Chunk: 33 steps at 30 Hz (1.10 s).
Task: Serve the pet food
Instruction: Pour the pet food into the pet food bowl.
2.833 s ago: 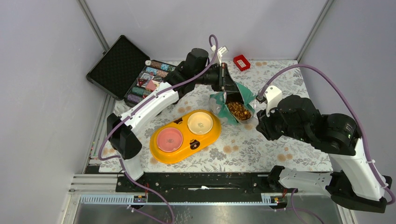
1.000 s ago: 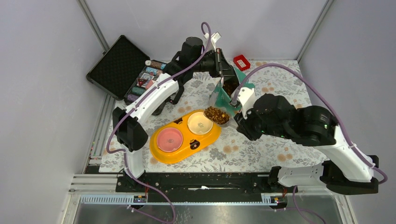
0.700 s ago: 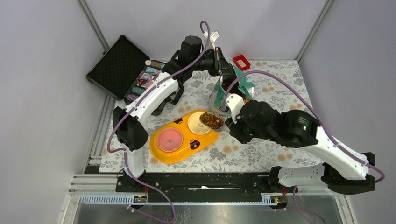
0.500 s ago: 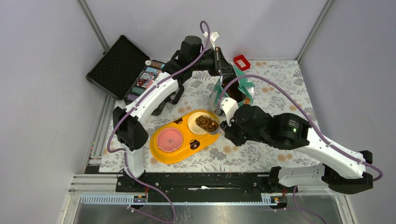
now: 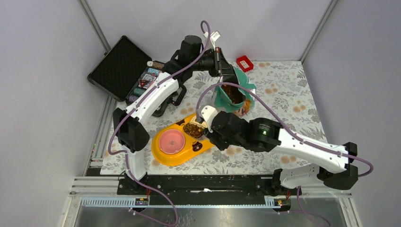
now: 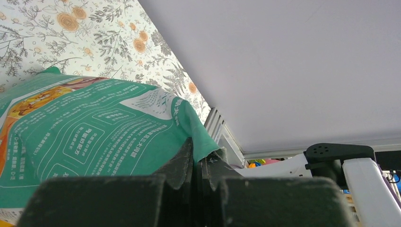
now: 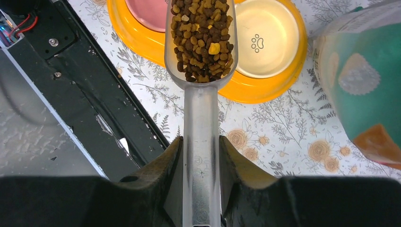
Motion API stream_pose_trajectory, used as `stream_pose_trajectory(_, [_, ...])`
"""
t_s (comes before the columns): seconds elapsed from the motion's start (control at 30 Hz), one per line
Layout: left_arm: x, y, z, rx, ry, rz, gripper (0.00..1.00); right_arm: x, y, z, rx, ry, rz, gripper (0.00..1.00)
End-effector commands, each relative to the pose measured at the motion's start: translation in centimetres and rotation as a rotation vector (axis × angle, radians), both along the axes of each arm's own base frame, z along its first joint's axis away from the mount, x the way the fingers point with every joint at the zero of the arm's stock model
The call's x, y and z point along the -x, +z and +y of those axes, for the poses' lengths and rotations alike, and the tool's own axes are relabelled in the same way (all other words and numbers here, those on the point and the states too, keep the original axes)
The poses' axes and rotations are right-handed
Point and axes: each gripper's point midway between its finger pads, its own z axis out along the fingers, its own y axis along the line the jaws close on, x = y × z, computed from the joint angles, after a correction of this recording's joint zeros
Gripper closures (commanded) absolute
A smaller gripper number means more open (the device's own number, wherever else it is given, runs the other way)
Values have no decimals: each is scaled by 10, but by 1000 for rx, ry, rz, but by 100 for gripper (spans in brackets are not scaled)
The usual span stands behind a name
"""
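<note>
Black foam is lining the open case [image 5: 120, 66] at the far left, with rows of coloured chips sitting in its lower half. The orange double feeder [image 5: 182, 153] is sitting on the floral table cover [image 5: 283, 94], its pink bowl [image 5: 171, 141] facing up toward the top camera. The right gripper [image 7: 201, 158] is clamping its jaws on the handle of a clear scoop [image 7: 201, 111], which is hanging level over the feeder, its head between the pink bowl and the cream bowl [image 7: 265, 38]. The pet food [image 7: 202, 40] is lying heaped in the scoop's head, and more of it is showing inside the open teal pouch [image 5: 231, 97] just behind. The left gripper [image 6: 201, 161] is pinching the pouch's upper rim, jaws pressed together on the film. A small red box [image 5: 244, 63] is lying near the table's far edge, right of the pouch.
</note>
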Motion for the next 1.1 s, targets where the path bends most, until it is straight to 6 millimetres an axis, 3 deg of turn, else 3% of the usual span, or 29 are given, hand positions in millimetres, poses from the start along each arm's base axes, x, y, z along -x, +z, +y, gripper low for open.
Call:
stream_pose_trajectory(0.0, [11,94,34,132,21,-225,100,-4,-1,30,-59,43,-22,100])
stream_pose_trajectory(0.3, [7,86,55,109,66,-214,100,-16,-28,56,-49,40,-44,100])
stream_pose_trajectory(0.6, [6,84,64,111,75,-199,100,-27,-63,80,10,49,-50,100])
stream_pose_trajectory(0.93, [5,86,65,126,72,-193,100,-30,-104,78,157,64,-29,100])
stream_pose_trajectory(1.07, [5,85,65,129,73,-192,100,-29,-108,74,200,100,-46,100])
